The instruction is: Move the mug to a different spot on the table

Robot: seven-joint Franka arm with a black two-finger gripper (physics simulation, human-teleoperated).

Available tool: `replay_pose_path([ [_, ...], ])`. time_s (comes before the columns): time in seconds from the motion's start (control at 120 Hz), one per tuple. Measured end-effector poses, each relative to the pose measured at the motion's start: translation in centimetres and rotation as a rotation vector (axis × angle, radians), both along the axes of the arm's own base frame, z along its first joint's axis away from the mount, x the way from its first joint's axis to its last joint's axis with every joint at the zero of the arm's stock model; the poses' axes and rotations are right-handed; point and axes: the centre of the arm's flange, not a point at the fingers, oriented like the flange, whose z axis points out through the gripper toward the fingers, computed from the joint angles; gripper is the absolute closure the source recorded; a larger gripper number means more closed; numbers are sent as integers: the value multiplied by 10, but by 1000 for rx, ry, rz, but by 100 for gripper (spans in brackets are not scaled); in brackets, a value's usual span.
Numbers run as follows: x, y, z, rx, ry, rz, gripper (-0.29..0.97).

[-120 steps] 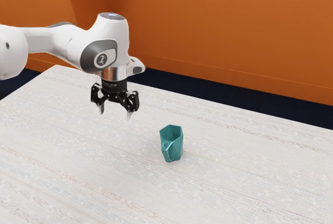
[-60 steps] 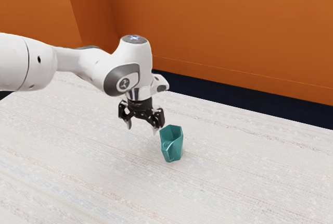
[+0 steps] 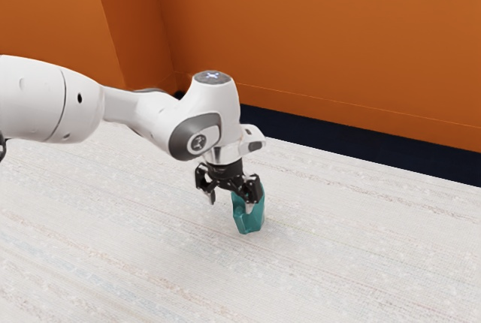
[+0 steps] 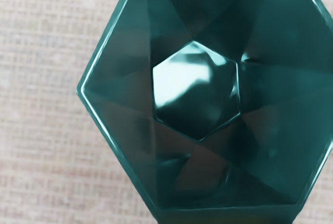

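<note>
A teal faceted mug (image 3: 248, 220) stands upright on the pale table (image 3: 361, 255), near its middle. My gripper (image 3: 233, 194) has come down onto the mug's top and is open. One finger hangs clear of the mug on the exterior view's left, the other sits at the rim and hides part of it. The wrist view looks straight down into the mug (image 4: 197, 94), showing its hexagonal rim and glossy inner bottom, so my hand is right above it.
Orange walls with a dark base strip (image 3: 376, 146) run behind the table's far edge. Bare tabletop (image 4: 41, 88) stretches on all sides of the mug.
My arm has swung toward the exterior view's right and lowered, from well to the left of the mug to right over it. The mug has not moved.
</note>
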Motion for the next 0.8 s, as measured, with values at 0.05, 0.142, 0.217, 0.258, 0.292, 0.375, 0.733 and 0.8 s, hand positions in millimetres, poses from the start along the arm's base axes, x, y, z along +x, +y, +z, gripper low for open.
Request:
replay_pose_path([
  [0.05, 0, -5, -2, -4, -3, -7, 0],
  [0.142, 0, -8, -7, -8, -8, -15, 0],
  [0.217, -2, -9, -12, -6, -6, -25, 0],
  [0.258, -2, -9, -15, -6, -4, -30, 0],
  [0.292, -2, -10, -18, -6, -3, -34, 0],
  [0.375, -1, -10, -23, -7, -2, -42, 0],
  [0.733, 2, -11, -40, -18, -10, -61, 0],
  [0.8, 3, -11, -43, -20, -10, -63, 0],
])
